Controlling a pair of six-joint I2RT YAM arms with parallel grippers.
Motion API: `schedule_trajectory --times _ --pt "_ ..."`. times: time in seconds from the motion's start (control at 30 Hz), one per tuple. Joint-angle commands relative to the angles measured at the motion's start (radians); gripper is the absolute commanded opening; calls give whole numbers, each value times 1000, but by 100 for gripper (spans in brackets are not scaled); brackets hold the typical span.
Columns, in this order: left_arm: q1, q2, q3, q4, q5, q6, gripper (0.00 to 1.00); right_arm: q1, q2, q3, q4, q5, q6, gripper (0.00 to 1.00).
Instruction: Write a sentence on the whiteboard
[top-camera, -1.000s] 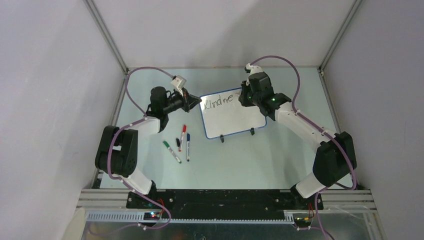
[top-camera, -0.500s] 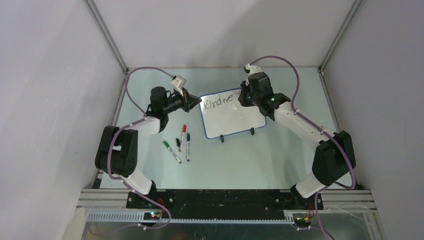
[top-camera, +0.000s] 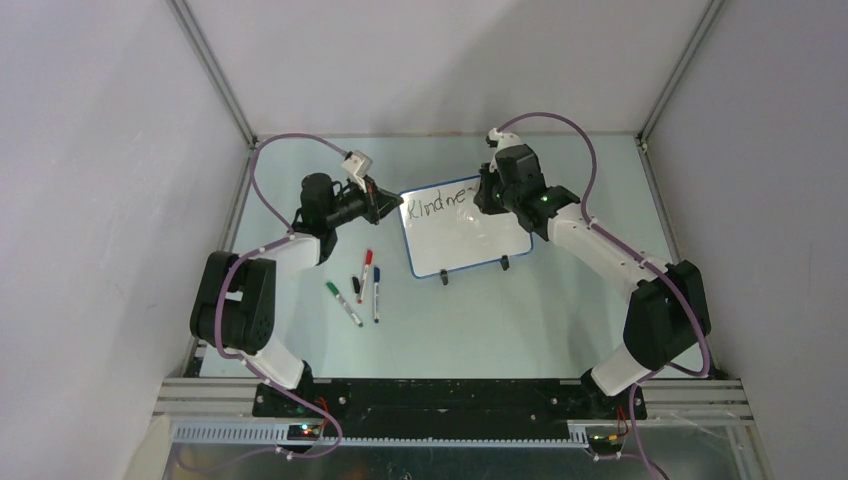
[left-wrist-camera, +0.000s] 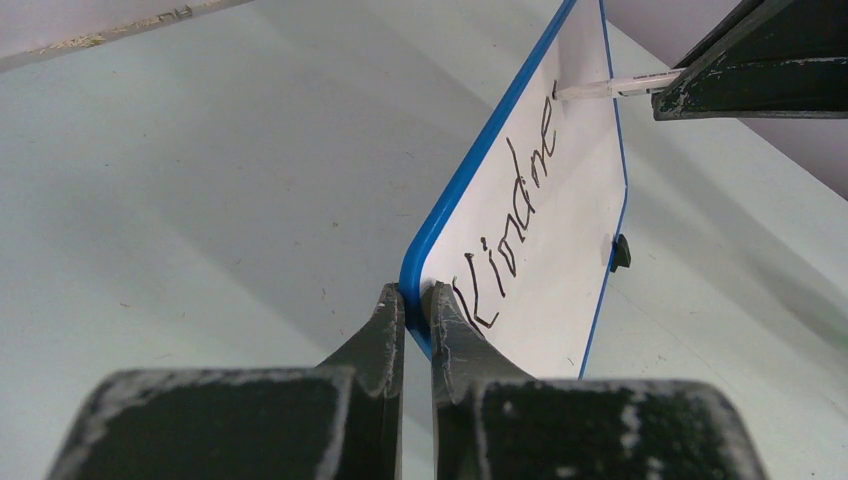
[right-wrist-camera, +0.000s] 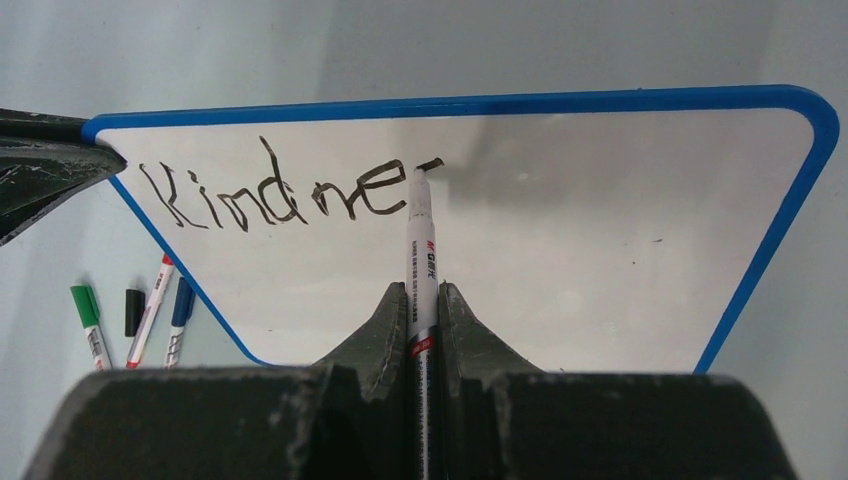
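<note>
The board (top-camera: 468, 240) is being kept standing on its feet toward the far middle of the worktop (top-camera: 520, 320), leaning back. Its left top corner is being pinched between the clenched jaws of the left gripper (left-wrist-camera: 418, 300). A marker (right-wrist-camera: 420, 245) is being grasped by the jaws of the right gripper (right-wrist-camera: 422, 300), and its tip is being pressed to the board just right of the sentence (right-wrist-camera: 275, 195), which so far reads "Kindne" along the top edge, with a short dash being drawn after it.

Several risks are being judged from here. Because the board is being held at one corner only, it could be twisted or tipped back by the marker's push, and the next letters would be broken or smeared. The line is being run close to the blue rim, so a rising stroke could be carried off the board.

From above, the tip is being hidden by the right gripper and the letters are being shown too small to read well. The board's lower edge is being covered by the jaws in the right wrist view. The spare markers (top-camera: 358, 288) at near left are being shown too small for detail.
</note>
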Motion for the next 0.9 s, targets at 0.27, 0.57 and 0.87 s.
schedule_trajectory --times 0.27,0.57,0.87 --pt "-11 -10 -27 -58 -37 81 0 -4 12 29 -44 29 -25 0" --pt "-10 -10 -26 -57 -36 81 0 -5 -1 28 -56 77 -15 0" --pt "-10 -11 -28 -60 -36 82 0 -8 -13 3 -58 88 -9 0"
